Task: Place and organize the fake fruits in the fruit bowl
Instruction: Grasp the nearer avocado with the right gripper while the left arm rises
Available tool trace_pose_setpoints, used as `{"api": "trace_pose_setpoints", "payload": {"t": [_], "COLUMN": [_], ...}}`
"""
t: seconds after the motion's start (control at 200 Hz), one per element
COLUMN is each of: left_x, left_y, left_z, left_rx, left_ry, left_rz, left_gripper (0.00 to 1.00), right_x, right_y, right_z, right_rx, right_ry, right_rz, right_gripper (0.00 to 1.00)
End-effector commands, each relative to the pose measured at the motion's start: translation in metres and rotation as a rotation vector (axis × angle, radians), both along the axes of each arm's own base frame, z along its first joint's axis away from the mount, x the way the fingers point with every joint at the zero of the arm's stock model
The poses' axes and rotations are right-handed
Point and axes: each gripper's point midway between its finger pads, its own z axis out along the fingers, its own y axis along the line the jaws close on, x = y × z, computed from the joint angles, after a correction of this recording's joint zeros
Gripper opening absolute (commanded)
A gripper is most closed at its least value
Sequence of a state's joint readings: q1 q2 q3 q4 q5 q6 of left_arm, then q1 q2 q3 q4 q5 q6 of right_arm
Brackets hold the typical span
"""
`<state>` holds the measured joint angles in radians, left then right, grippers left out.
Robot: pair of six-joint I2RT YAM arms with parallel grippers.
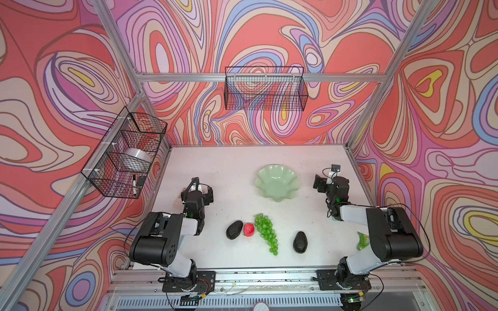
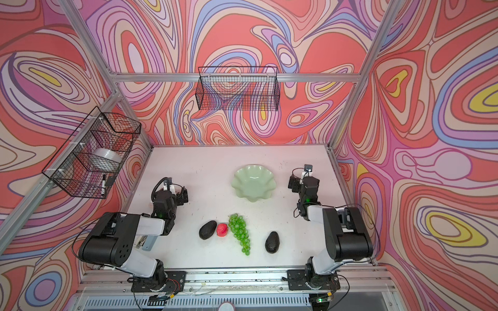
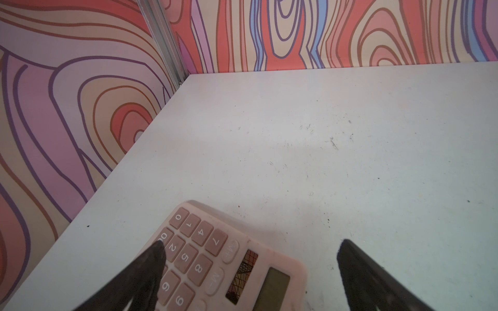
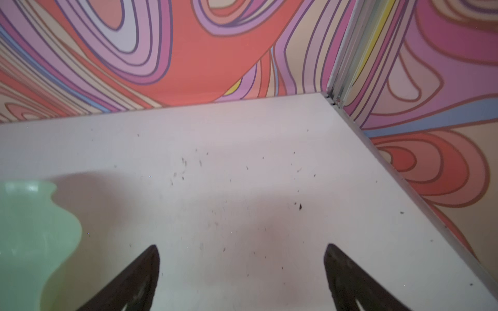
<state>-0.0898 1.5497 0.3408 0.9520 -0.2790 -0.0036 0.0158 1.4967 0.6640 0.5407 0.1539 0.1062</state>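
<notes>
Fruit bowl [image 1: 277, 185] is empty in both top views. It sits mid-table [image 1: 215, 167], right of centre, within the right arm's reach. All the fruit lies loose in a row nearer the arm bases: avocado [image 1: 234, 229] looks to be touching the strawberry [image 1: 249, 229], grape bunch [image 1: 266, 234] lies diagonally just beside that, and the second avocado [image 1: 300, 242] is apart to the right.

Left claw [image 3: 252, 246] is wide and holds nothing, low over a pink calculator [image 3: 204, 250] by the left wall. Right claw [image 4: 242, 247] is also wide and empty, over bare table with the bowl rim off to one side. Both are well clear of the fruit, so this reads as a start pose with nothing placed yet.

My guess at the split: the left arm takes the avocado and strawberry, the right takes the lone avocado. The grapes look floppy, so grip near the thick end.
</notes>
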Motion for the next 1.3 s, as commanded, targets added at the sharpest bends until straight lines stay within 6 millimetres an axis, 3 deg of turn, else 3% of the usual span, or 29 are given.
{"api": "trace_pose_setpoints", "payload": {"t": [0.0,0.03,0.15,0.22,0.345,0.435,0.556,0.671,0.831,1.061,1.296], "left_x": [-0.001,-0.001,-0.007,-0.007,-0.008,-0.015,-0.030,-0.041,-0.048,-0.049,-0.052], "left_y": [0.003,0.000,0.004,0.002,-0.028,-0.047,-0.042,-0.043,-0.047,-0.047,-0.047], "left_z": [0.012,0.019,0.059,0.082,0.120,0.140,0.144,0.142,0.145,0.143,0.138], "left_rx": [-0.007,0.000,0.059,-0.072,-0.417,-0.476,-0.457,-0.452,-0.494,-0.496,-0.503], "left_ry": [-0.022,-0.039,-0.010,0.032,-0.046,-0.059,0.030,0.080,0.047,0.052,0.060], "left_rz": [0.016,0.000,0.120,0.168,0.085,-0.027,0.005,0.003,-0.021,-0.020,-0.019], "left_gripper": [0.98,0.98,0.99,1.00,1.00,1.00,0.98,0.97,0.97,0.97,0.98], "right_x": [-0.009,-0.011,-0.016,-0.026,-0.053,-0.083,-0.128,-0.175,-0.224,-0.279,-0.299], "right_y": [-0.011,-0.011,0.031,0.038,0.048,0.059,0.098,0.132,0.164,0.184,0.178], "right_z": [0.019,0.018,0.015,0.012,0.002,-0.008,-0.024,-0.051,-0.075,-0.109,-0.131], "right_rx": [0.191,0.217,0.274,0.332,0.308,0.272,0.255,0.279,0.261,0.223,0.201], "right_ry": [0.088,0.130,0.181,0.229,0.382,0.492,0.598,0.727,0.827,0.974,1.029], "right_rz": [-0.138,-0.149,0.083,0.094,0.090,0.084,0.117,0.107,0.079,0.054,0.002], "right_gripper": [0.98,0.98,0.98,0.98,0.97,0.97,0.95,0.95,0.94,0.94,0.93]}}
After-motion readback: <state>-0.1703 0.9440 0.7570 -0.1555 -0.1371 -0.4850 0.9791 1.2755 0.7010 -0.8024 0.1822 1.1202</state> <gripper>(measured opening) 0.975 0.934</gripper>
